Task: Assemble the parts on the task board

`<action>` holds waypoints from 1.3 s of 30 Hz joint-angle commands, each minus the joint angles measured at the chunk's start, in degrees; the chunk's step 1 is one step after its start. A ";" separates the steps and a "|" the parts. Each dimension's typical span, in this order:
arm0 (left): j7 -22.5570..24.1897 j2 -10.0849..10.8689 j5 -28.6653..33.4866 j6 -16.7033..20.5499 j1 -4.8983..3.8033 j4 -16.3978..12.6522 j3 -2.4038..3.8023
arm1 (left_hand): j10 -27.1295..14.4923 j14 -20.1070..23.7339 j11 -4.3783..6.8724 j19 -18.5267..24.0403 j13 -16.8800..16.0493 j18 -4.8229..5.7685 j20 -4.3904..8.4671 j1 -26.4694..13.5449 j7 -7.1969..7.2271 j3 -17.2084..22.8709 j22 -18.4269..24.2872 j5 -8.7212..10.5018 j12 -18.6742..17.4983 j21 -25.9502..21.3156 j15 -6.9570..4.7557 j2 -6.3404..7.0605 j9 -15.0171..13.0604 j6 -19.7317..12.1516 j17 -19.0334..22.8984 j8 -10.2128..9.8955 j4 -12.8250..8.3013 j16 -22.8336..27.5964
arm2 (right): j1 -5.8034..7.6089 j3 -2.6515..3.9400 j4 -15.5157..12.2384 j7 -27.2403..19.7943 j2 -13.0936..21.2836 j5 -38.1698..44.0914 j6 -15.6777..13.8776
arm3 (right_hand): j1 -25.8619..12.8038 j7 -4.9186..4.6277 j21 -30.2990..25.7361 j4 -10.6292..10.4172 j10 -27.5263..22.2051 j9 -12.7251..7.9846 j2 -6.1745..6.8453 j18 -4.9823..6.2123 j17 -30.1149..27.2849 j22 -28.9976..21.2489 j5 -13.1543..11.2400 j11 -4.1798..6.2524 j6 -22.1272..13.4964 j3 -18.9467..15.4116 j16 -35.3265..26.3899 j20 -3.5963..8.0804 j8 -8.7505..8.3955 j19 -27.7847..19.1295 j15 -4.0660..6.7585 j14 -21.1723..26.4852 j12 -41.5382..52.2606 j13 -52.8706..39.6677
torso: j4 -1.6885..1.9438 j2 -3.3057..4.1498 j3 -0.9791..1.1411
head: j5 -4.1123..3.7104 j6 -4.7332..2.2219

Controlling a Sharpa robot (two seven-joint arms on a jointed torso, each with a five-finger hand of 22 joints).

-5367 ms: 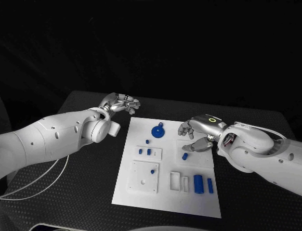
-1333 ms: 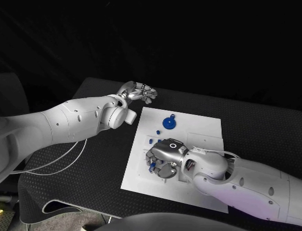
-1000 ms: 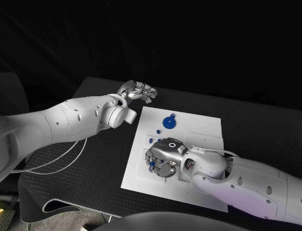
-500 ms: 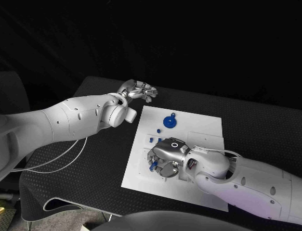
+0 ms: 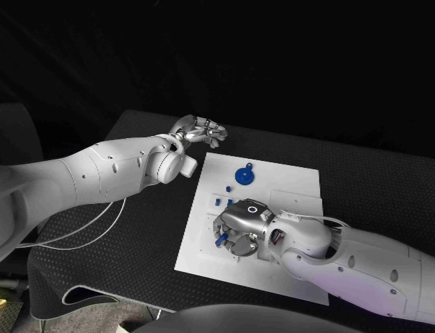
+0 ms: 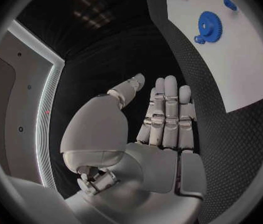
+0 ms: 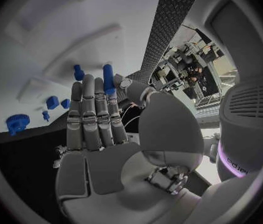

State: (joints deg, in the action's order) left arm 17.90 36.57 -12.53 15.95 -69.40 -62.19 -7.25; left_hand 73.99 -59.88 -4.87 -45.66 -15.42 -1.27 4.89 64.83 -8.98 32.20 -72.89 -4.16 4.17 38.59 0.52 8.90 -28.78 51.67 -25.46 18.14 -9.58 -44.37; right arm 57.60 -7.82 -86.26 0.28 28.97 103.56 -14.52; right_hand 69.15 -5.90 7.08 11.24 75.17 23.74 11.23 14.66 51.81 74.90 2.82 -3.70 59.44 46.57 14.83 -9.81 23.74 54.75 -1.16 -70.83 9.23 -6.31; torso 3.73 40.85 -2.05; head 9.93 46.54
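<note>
Your right hand (image 5: 239, 225) sits low over the left half of the white rectangular task board (image 5: 287, 187), which lies in the middle of the black textured worktop (image 5: 377, 173). In the right wrist view that hand (image 7: 100, 134) holds a small blue cylindrical peg (image 7: 108, 78) pinched between the tips of its fingers (image 7: 111, 104) and the thumb, the peg standing out just beyond the fingertips and pointing toward the board's white surface. From the head view you see the same blue peg (image 5: 220, 238) at the lower left side of the hand, close above the board; you cannot tell whether it touches the board.

Beyond the fingers in the right wrist view lie other small blue parts on the board: a short blue stud (image 7: 78, 72) just beside the held peg, a blue block (image 7: 52, 102) and a blue toothed gear (image 7: 17, 123) farther off toward the board's edge. In the head view the blue gear (image 5: 243, 175) lies near the board's far end, well apart from your right hand.

Your left hand (image 5: 199, 130) hovers off the board, beyond its far left corner, over the worktop. In the left wrist view its fingers (image 6: 166, 112) are straight and side by side, thumb apart, holding nothing, and the blue gear (image 6: 210, 26) lies on the board well beyond them.
</note>
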 commanded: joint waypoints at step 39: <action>0.45 -0.01 0.25 -0.76 -0.06 -0.12 0.04 | -0.52 -0.17 0.06 -0.10 0.07 -1.09 -0.14 -0.46 0.06 -0.01 -0.14 0.03 -0.12 -0.35 0.41 -0.29 0.07 -0.47 -0.21 -0.01 0.23 0.51 | -0.20 -0.19 -1.09 1.24 1.37 1.61 2.60 | -0.05 0.13 0.46 0.64 0.54 0.19 -0.87 0.34 0.20 1.34 -0.05 -0.12 0.34 -0.08 0.30 0.00 0.43 0.56 0.13 -0.49 0.27 -0.16 | 0.03 -0.03 -0.13 | 0.00 0.39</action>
State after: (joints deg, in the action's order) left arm 17.90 36.61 -12.52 15.88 -69.40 -62.14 -7.25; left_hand 73.99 -59.88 -4.87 -45.66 -15.43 -1.27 4.89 64.83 -8.99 32.20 -72.98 -4.16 4.16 38.59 0.52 8.90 -28.79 51.68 -25.61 18.14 -9.58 -44.15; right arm 57.50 -7.94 -87.38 0.68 30.38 103.88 -13.66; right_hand 69.16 -5.71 7.31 11.63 75.34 23.87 10.78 14.15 51.91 74.92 2.65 -3.91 59.42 46.49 14.83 -9.82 23.90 54.74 -0.99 -70.99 9.31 -6.39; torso 3.76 40.83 -2.16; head 9.95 46.90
